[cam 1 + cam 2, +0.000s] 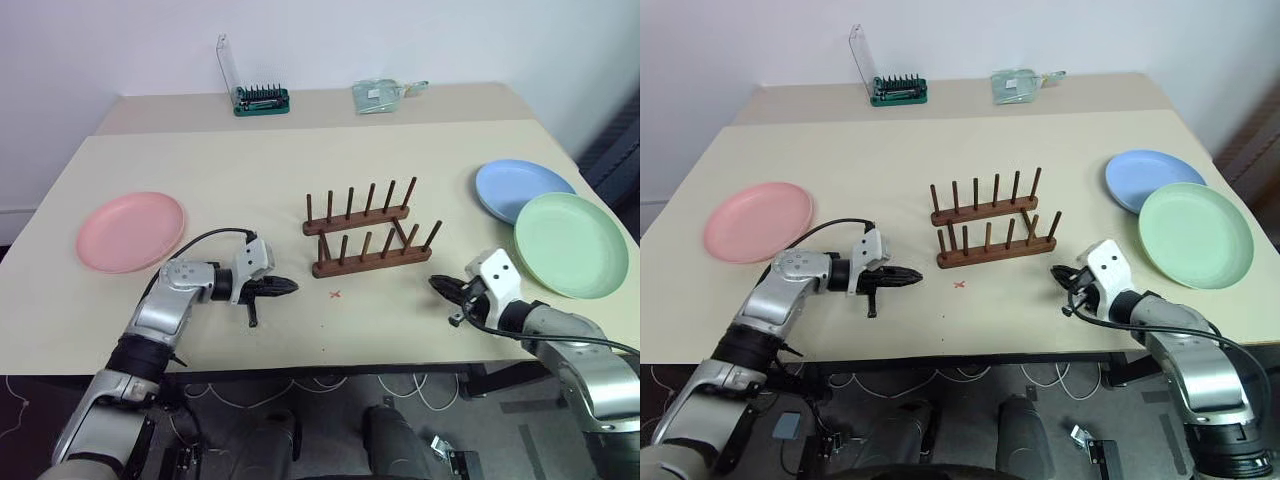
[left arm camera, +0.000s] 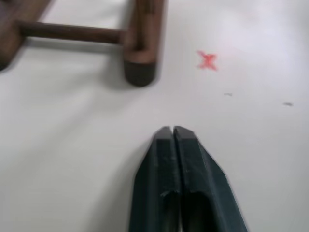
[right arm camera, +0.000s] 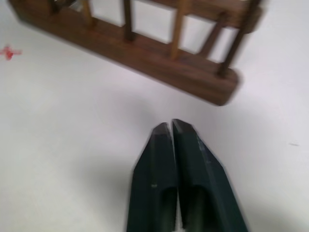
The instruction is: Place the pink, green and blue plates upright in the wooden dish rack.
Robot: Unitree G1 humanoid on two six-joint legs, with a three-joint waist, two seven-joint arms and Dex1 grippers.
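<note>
Nearest the camera, the left gripper (image 1: 285, 286) and right gripper (image 1: 440, 285) hover low over the front edge of the beige surface (image 1: 250, 160), each with its two black fingers pressed together and holding nothing. Between them stands the small dark brown wooden dish rack (image 1: 368, 235), two parallel rails with thin upright pegs, all slots empty; a small red cross mark (image 1: 335, 294) lies just in front of it. The round pink plastic plate (image 1: 131, 231) lies flat near the surface's left edge, beside the left forearm. The round green plastic plate (image 1: 570, 244) lies flat at the right, overlapping the rim of the round blue plastic plate (image 1: 520, 188) behind it.

Risks, as judged: closed fingers cannot take a thin rim lying flat, so a gripper pressed against a plate would likely push it toward the edge. Lifting the green plate could drag the blue one. The light rack may slide or tip if struck.

Pose: the left gripper points rightward toward the rack's near left end, tilted slightly down; the right gripper points forward and leftward toward its near right end, similarly tilted.
</note>
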